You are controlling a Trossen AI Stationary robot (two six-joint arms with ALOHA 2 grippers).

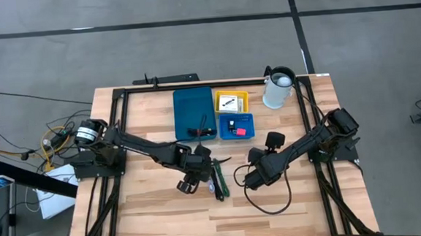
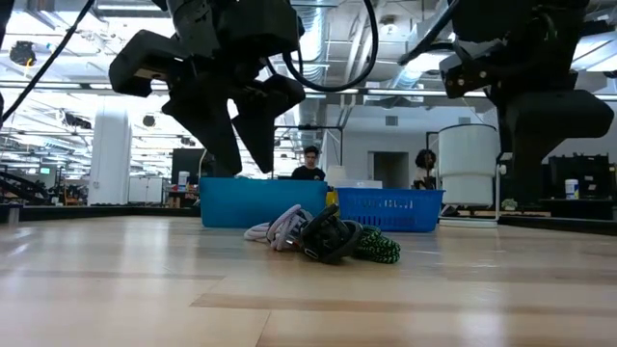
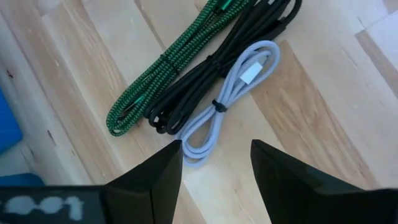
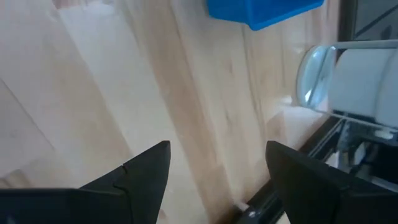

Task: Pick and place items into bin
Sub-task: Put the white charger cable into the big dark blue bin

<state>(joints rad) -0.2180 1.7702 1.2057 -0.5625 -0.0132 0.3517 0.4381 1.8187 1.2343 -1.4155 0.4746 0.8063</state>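
Note:
Three coiled cables lie side by side on the wood: a green-and-black braided one, a black one and a white one. They show as one bundle in the high view and in the low view. My left gripper is open and hovers over the table just left of the bundle, its fingers raised and touching nothing. My right gripper is open over bare wood to the right of the bundle. The bin's teal tray, yellow tray and blue tray stand at the far middle.
A white jug stands at the far right, beside the trays. The yellow tray holds a white card, the blue tray a red piece, and the teal tray a dark item near its near end. Black frame rails run along the table's sides. Open wood lies toward the near edge.

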